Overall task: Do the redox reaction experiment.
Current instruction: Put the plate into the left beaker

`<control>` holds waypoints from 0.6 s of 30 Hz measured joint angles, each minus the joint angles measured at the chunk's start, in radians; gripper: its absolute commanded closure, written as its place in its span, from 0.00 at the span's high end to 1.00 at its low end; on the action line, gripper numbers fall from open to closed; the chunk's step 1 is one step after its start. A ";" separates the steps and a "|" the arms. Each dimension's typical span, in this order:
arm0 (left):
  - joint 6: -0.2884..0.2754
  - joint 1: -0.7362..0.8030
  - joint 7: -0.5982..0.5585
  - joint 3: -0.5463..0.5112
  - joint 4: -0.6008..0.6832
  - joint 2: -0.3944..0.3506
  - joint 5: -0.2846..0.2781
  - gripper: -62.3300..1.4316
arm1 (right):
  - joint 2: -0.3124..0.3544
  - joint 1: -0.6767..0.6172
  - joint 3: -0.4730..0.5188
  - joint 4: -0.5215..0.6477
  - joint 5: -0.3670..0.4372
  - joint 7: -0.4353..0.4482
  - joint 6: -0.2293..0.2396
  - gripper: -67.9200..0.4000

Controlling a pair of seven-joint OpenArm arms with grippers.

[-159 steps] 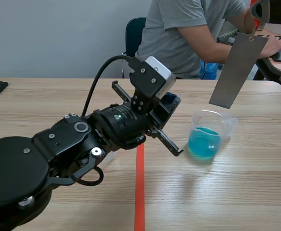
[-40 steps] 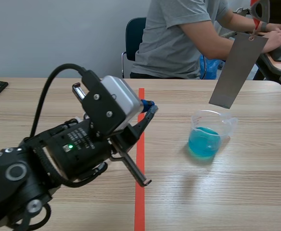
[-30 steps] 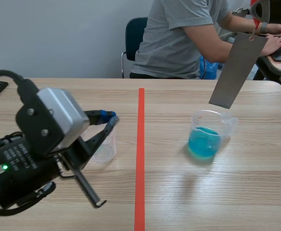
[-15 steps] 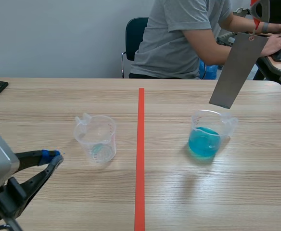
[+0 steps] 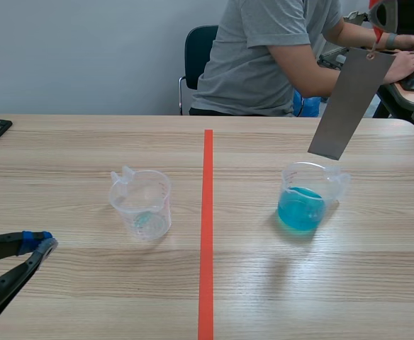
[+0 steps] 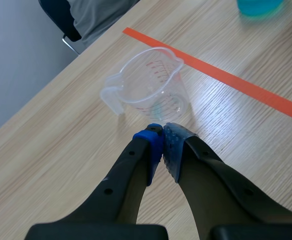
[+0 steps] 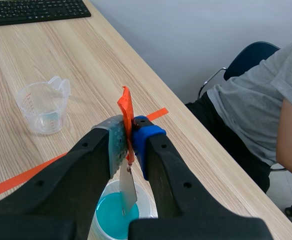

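One change: left end effector [image 6: 162,136], closed empty, has left the cup [image 5: 142,204]; right end effector [image 7: 128,132] clamps the strip [image 5: 349,103]. Dipping seems next.

Strip [image 5: 350,105] above beaker [image 5: 308,198] — cup [image 5: 142,203] well left.

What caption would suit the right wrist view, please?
Right gripper holds a metal strip by its orange tag above the blue-filled measuring cup.

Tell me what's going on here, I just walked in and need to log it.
The right claw is shut on the orange tab of a grey metal strip, which hangs over the measuring cup of blue liquid, not dipped in. The left claw is shut on nothing, low over the table, just short of the clear measuring cup. A person sits behind.
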 measured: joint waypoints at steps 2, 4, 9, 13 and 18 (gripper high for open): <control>0.000 0.000 -0.009 -0.021 0.000 0.000 0.000 0.07 | 0.000 0.000 0.000 0.000 0.000 0.000 0.000 0.01; 0.000 -0.003 -0.038 -0.045 0.000 0.000 0.000 0.07 | 0.000 0.000 0.000 0.000 0.000 0.000 0.000 0.01; -0.016 -0.023 -0.058 -0.083 0.000 0.000 -0.011 0.07 | 0.000 0.000 0.000 0.000 0.000 0.000 0.000 0.02; -0.016 -0.074 -0.058 -0.083 0.000 0.000 -0.035 0.07 | 0.000 0.000 0.000 0.000 0.000 0.000 0.000 0.02; -0.027 -0.142 -0.045 -0.083 0.000 0.008 -0.037 0.07 | 0.000 0.000 0.000 0.021 0.000 0.001 -0.001 0.02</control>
